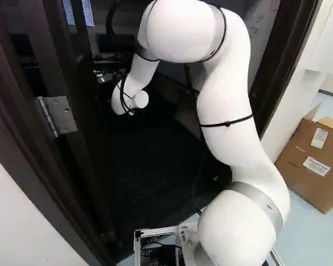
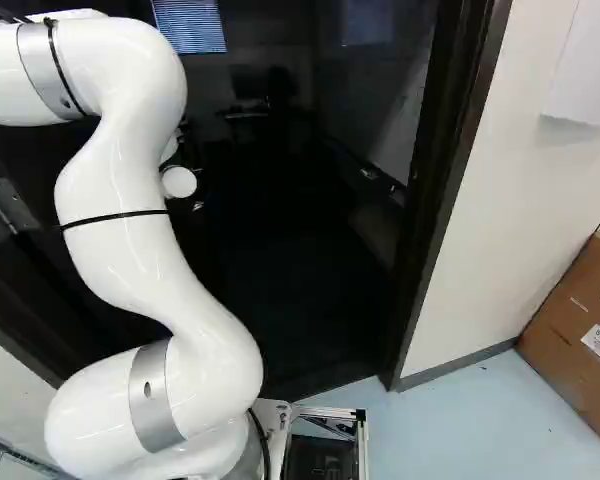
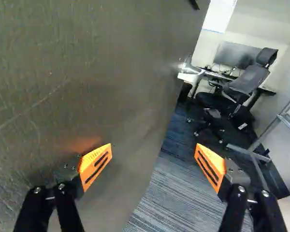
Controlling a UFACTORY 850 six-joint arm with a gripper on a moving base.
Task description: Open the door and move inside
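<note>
Evidently, the opening is largely done: the door [image 3: 82,72] is standing ajar beside my gripper [image 3: 153,151], whose spread fingers are gripping nothing. My arm [image 1: 225,105] is reaching through the doorway [image 2: 442,200], but my base [image 2: 328,411] is sitting outside, so driving in is apparently remaining.
</note>
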